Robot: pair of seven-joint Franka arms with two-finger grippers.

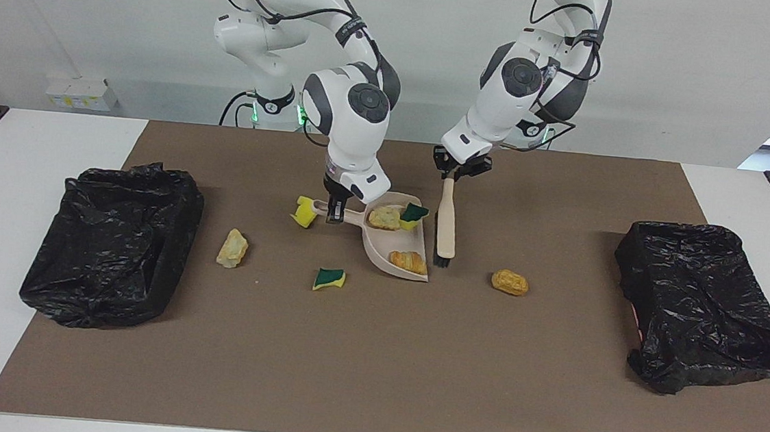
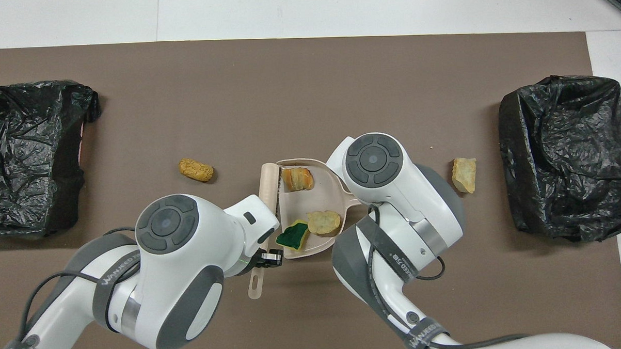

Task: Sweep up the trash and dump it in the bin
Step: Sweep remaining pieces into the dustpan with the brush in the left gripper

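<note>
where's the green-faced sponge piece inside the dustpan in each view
Facing view: the green-faced sponge piece lies in the dustpan at its end nearer the robots, by the open edge that faces the brush.
Overhead view: it lies low in the pan, just right of the left arm's wrist.
Shared landmark: the bread chunk beside it in the pan, toward the pan's handle in both views.

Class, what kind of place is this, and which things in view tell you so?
Probably a robotics lab: two bench-mounted arms, a brown mat on a white table, and staged trash between two black-lined bins.
</note>
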